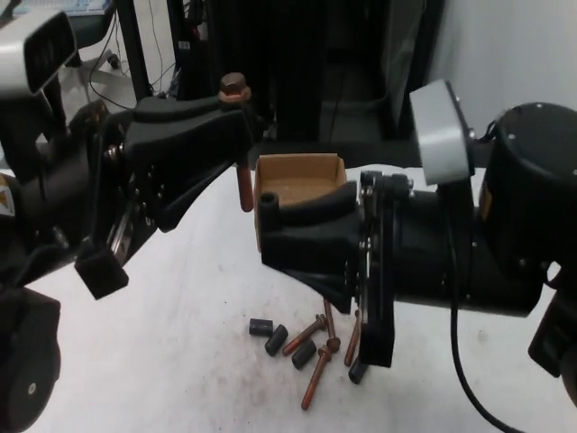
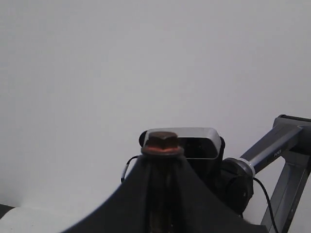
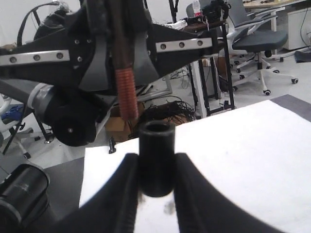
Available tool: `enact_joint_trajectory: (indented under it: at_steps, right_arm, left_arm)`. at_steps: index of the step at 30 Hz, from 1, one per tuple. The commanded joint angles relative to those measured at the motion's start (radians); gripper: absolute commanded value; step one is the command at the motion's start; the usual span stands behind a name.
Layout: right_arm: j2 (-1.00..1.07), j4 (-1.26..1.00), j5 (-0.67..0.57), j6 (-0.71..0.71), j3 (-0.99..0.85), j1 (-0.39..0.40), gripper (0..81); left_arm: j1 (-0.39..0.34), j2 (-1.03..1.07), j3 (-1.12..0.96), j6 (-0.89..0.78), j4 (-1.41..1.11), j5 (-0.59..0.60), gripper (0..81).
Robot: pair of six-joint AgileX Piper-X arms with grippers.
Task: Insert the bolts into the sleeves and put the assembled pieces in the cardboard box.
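My left gripper (image 1: 236,135) is shut on a copper bolt (image 1: 243,185), held upright with its hex head (image 2: 162,142) on top and its threaded end (image 3: 127,97) pointing down. My right gripper (image 1: 273,221) is shut on a black sleeve (image 3: 156,162), held upright with its open mouth facing up. The bolt's tip hangs just above the sleeve's mouth and slightly to one side. Both are raised above the white bench, in front of the open cardboard box (image 1: 297,171). Several loose copper bolts (image 1: 315,374) and black sleeves (image 1: 276,339) lie on the bench below.
The loose parts cluster near the bench's front middle. The cardboard box stands at the back centre, partly hidden by my right gripper. Black stands and cables rise behind the bench (image 1: 180,316).
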Motion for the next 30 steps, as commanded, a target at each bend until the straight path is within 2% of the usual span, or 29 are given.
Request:
enact_joint_trajectory:
  at_steps: [1,22,30]
  right_arm:
    - [0.0,0.054,-0.013,-0.043,-0.012,0.001,0.9]
    - [0.0,0.023,0.003,-0.08,-0.014,0.029,0.9]
    - [0.001,0.02,0.051,-0.08,-0.014,0.026,0.9]
  left_arm:
    - [-0.003,0.002,-0.007,0.029,0.001,-0.015,0.3]
    - [-0.005,0.002,-0.007,0.048,0.069,-0.047,0.3]
    - [-0.068,0.002,-0.007,0.048,0.069,-0.047,0.3]
